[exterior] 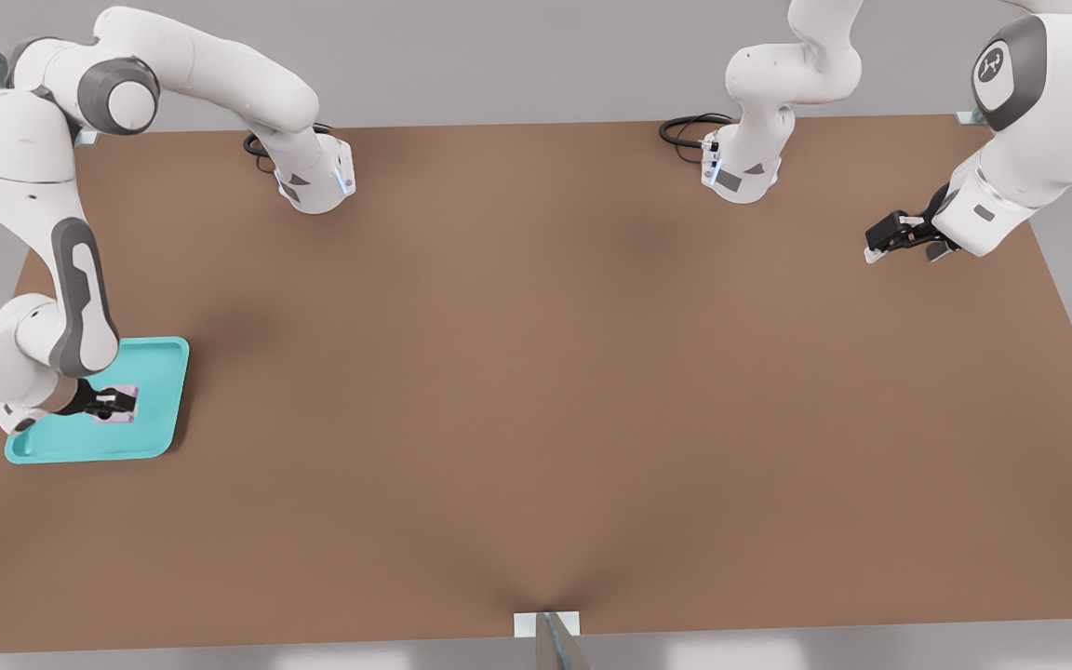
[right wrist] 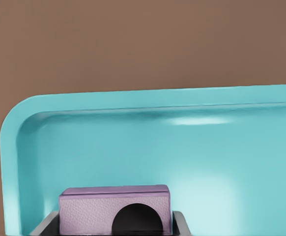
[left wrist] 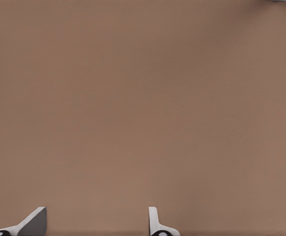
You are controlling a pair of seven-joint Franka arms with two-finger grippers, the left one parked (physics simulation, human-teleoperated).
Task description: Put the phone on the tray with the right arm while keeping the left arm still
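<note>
The turquoise tray (exterior: 160, 372) lies near the table's corner at the front view's left. My right arm reaches down over it, and its gripper (exterior: 120, 403) is shut on the pale pink phone (exterior: 114, 419), which is low over the tray's middle. In the right wrist view the phone (right wrist: 94, 209) sits between my two dark fingers (right wrist: 47, 225), which press on its sides, and a black round lens shows on its face. The tray's floor (right wrist: 148, 152) and its rounded rim corner fill the view behind the phone. Whether the phone rests on the tray floor I cannot tell.
The brown table (exterior: 536, 391) spreads wide to the front view's right of the tray. The two arm bases (exterior: 313, 181) (exterior: 741, 172), with black cables, stand along the far edge. The parked arm's gripper (exterior: 904, 237) hangs at the far right. A small bracket (exterior: 545, 625) sits on the near edge.
</note>
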